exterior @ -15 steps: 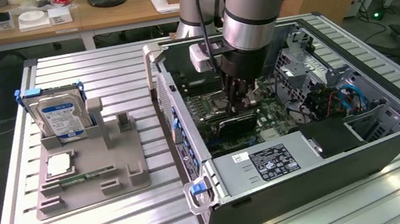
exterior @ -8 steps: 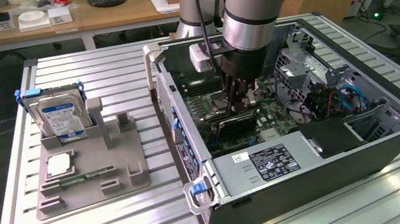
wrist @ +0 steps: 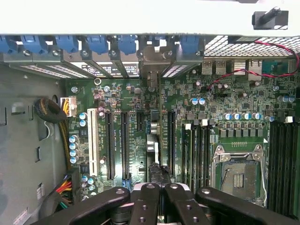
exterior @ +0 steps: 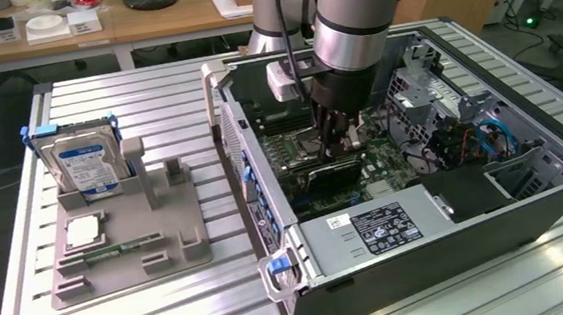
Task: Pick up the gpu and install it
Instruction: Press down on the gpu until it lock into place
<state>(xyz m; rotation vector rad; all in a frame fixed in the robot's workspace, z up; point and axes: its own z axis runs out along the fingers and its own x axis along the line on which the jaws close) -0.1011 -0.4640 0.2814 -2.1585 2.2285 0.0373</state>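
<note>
Slatted metal table (exterior: 146, 102) — silver ribbed surface carrying everything below; a wooden desk (exterior: 52, 41) with small items stands beyond it.

Computer case (exterior: 544, 198) — black tower lying on its side, cover off, on the exterior view's right half of the table. A blue latch (exterior: 276, 264) shows at its near corner.

Robot arm (exterior: 355, 11) — grey and silver, reaching straight down into the open case.

Grey fixture tray (exterior: 181, 258) — on the exterior view's left of the case, apart from it, with upright posts and shallow pockets.

Motherboard (wrist: 136, 101) — green, flat on the case floor, with rows of long black expansion slots, one white slot (wrist: 91, 140) and an empty processor socket (wrist: 238, 174).

Power supply (exterior: 377, 230) — silver box with a black label, at the near end of the case.

Hard drive (exterior: 87, 167) — blue-and-white label, standing upright in the fixture tray's far corner.

Gpu (wrist: 153, 154) — standing on edge over the motherboard's slots in the middle of the case, seen edge-on in the wrist view, its silver bracket end toward the rear slot openings.

Gripper (wrist: 157, 192) — black fingers pressed in together on the gpu's upper edge, pinching the card between them.

Memory stick (exterior: 126, 246) — narrow green strip lying in a pocket of the fixture tray.
</note>
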